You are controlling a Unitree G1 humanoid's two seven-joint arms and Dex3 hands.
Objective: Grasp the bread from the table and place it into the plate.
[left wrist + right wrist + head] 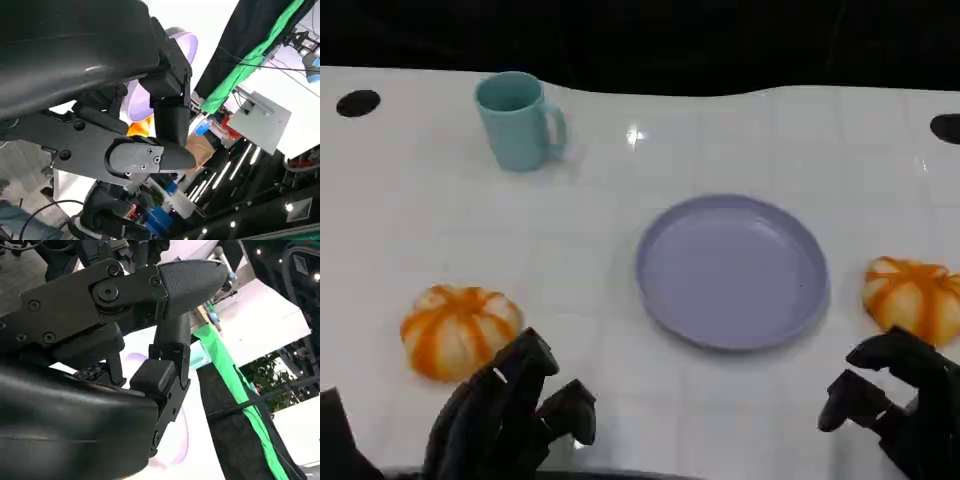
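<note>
Two orange-striped bread rolls on the bench: one [458, 331] just beyond the empty, nearly closed left hand [510, 415], another [913, 297] just beyond the empty, spread right hand [895, 395].

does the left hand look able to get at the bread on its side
Probably yes: the left hand sits just below the left bread, fingers nearly at it, with nothing between them on the table.
</note>
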